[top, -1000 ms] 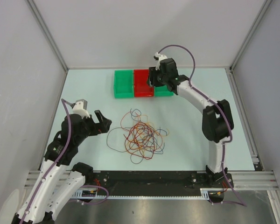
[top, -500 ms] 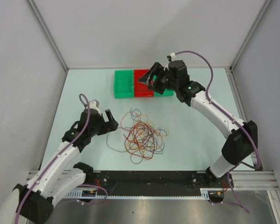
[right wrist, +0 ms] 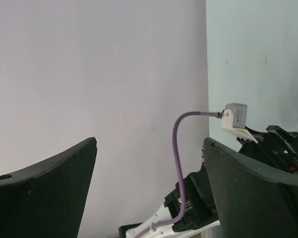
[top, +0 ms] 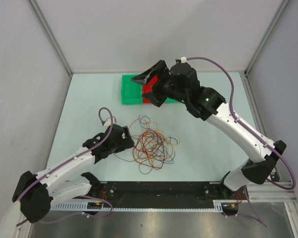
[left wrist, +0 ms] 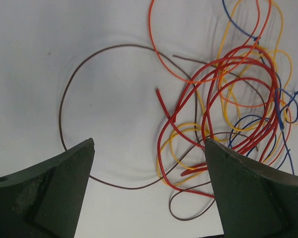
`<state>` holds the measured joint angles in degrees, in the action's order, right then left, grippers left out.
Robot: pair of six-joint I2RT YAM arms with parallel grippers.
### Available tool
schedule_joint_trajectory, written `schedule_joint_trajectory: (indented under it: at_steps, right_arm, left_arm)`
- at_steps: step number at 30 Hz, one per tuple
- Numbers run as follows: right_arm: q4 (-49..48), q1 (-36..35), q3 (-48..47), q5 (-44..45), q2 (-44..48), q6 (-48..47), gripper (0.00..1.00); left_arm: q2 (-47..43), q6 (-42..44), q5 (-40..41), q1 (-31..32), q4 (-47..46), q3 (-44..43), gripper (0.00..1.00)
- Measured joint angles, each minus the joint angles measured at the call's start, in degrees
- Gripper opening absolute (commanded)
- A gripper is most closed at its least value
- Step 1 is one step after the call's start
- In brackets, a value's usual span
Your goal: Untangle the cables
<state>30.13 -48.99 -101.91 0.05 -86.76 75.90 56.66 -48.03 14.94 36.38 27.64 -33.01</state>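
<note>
Lying beneath left fingers: cables

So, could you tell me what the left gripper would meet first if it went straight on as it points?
The left gripper, open, points down at the edge of the tangle: probably the brown cable loop and a loose red cable end first, then the table. Depth is unclear.

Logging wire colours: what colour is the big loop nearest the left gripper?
Brown loop; left wrist view shows it best.
</note>
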Motion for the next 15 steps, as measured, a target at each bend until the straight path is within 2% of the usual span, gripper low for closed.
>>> schedule_joint_trajectory:
  at_steps: [7, 15]
  right_arm:
    - [0.9, 0.1, -1.9, 0.8, -1.6, 2.9, 0.93]
    - [-0.5, 0.7, -2.8, -1.6, -5.1, 5.2, 0.92]
  left_arm:
    - [-7.5, -10.6, 1.7, 5.7, 3.7, 6.1, 0.96]
    - [-14.9, -18.4, 4.0, 6.3, 8.9, 8.3, 0.96]
